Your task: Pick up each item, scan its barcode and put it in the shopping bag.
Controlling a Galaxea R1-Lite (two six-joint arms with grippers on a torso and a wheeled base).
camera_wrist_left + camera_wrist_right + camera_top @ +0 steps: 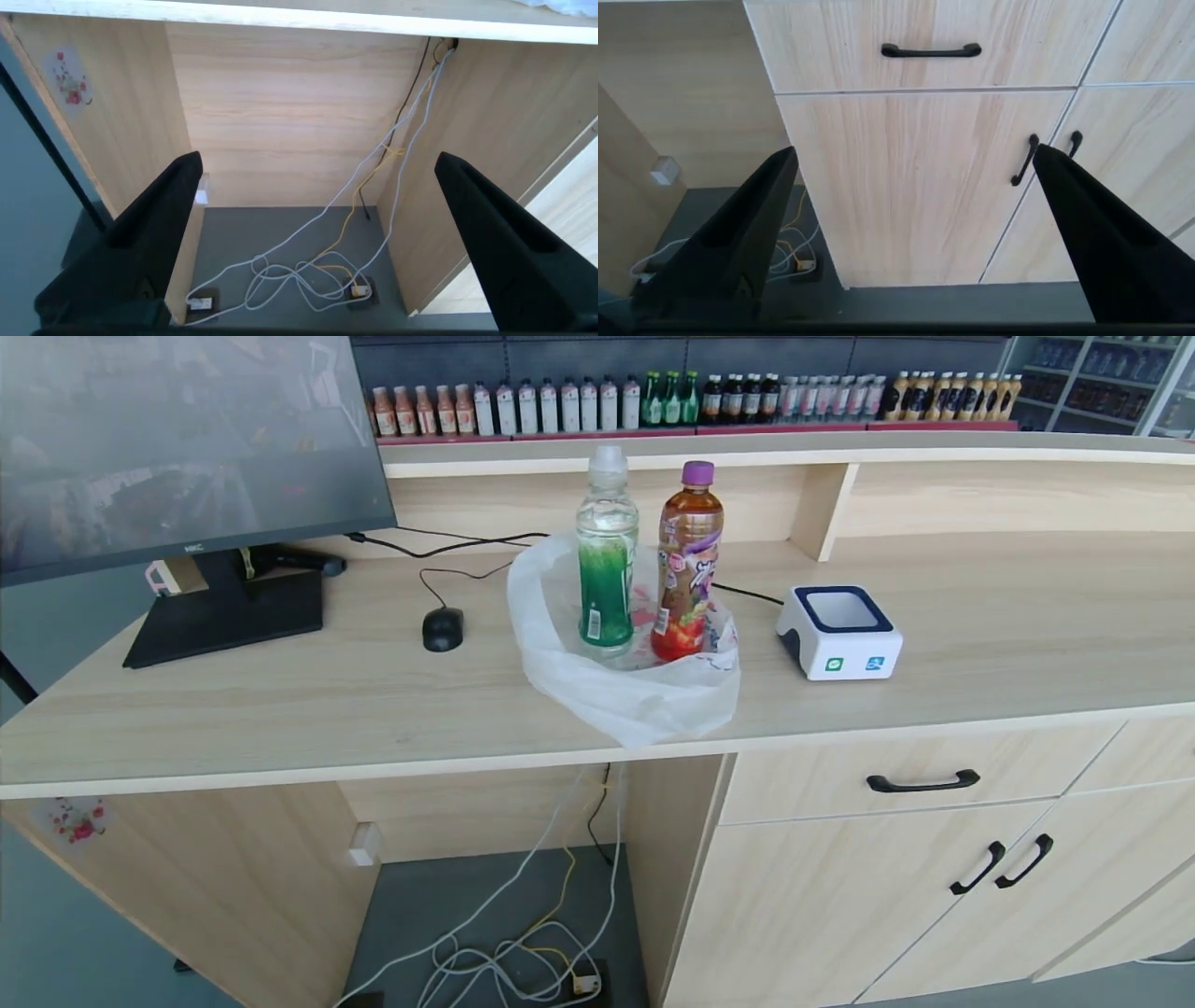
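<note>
Two bottles stand upright in the white plastic shopping bag on the wooden counter: a clear bottle with a green label and, to its right, an orange drink bottle with a purple cap. The white barcode scanner sits on the counter to the right of the bag. My left gripper is open, held low in front of the counter's knee space with nothing between its fingers. My right gripper is open too, facing the cabinet doors below the counter, and holds nothing.
A monitor on a black stand is at the counter's left, with a black mouse and cables beside it. A raised shelf runs along the counter's back. Below are a drawer, cabinet doors and loose cables on the floor.
</note>
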